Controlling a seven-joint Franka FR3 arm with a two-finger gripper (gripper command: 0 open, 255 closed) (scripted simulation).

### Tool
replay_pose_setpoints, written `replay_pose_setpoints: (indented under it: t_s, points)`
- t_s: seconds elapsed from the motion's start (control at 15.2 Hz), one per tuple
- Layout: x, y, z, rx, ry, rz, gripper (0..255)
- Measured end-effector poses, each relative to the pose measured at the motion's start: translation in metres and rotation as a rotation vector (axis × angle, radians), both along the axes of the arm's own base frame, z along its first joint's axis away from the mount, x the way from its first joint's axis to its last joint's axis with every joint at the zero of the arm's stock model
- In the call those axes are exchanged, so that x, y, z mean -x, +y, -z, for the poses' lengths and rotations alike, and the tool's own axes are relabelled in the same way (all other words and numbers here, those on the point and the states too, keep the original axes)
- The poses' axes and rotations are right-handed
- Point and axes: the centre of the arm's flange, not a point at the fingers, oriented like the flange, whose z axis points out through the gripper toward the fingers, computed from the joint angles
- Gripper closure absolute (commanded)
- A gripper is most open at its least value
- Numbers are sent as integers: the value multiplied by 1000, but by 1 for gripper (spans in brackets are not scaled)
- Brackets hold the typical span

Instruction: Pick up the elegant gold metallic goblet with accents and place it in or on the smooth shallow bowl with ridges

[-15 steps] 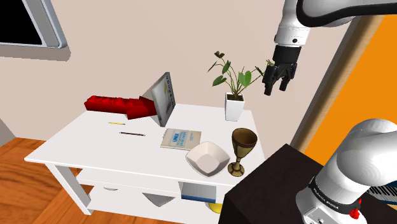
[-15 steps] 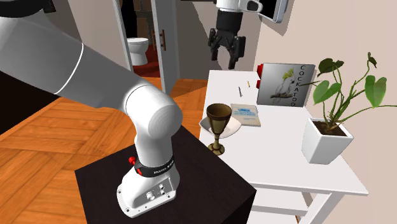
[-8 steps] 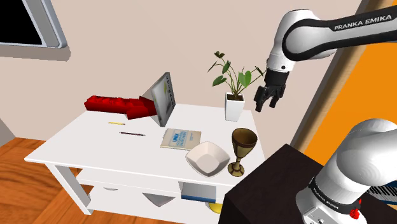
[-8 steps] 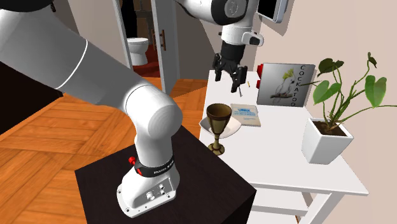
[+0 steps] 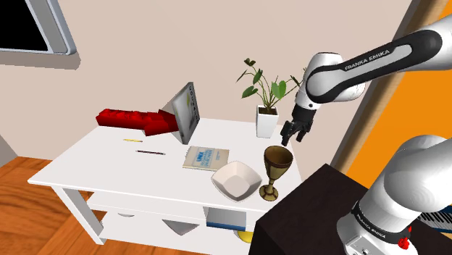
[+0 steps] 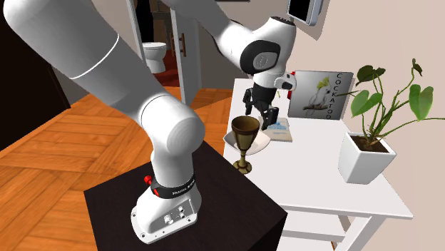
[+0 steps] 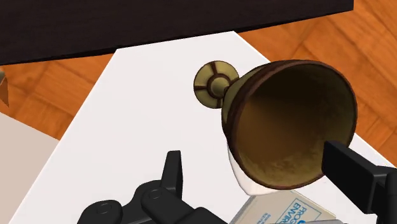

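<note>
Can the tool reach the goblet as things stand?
Probably yes. The tool hangs open just above the goblet, with nothing between them. The bowl sits beside the goblet and looks clear of a straight descent.

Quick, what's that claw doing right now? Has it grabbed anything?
Claw: open, holding nothing; it hangs just above the goblet.

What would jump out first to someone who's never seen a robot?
A big white arm bends over a white table, its open black gripper hovering just above a brownish-gold goblet. A white bowl sits right beside the goblet, and a bright red cushion lies at the table's far end.
</note>
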Motion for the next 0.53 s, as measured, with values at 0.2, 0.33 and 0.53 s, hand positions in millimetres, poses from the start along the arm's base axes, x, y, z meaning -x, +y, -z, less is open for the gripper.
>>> replay_pose_setpoints:
  t_s: [0.2,0.33,0.53]
  points:
    - [-3,2,26,-13,-10,3,0]
    - [-4,5,40,-13,-11,3,0]
    - [-5,6,55,-14,-12,3,0]
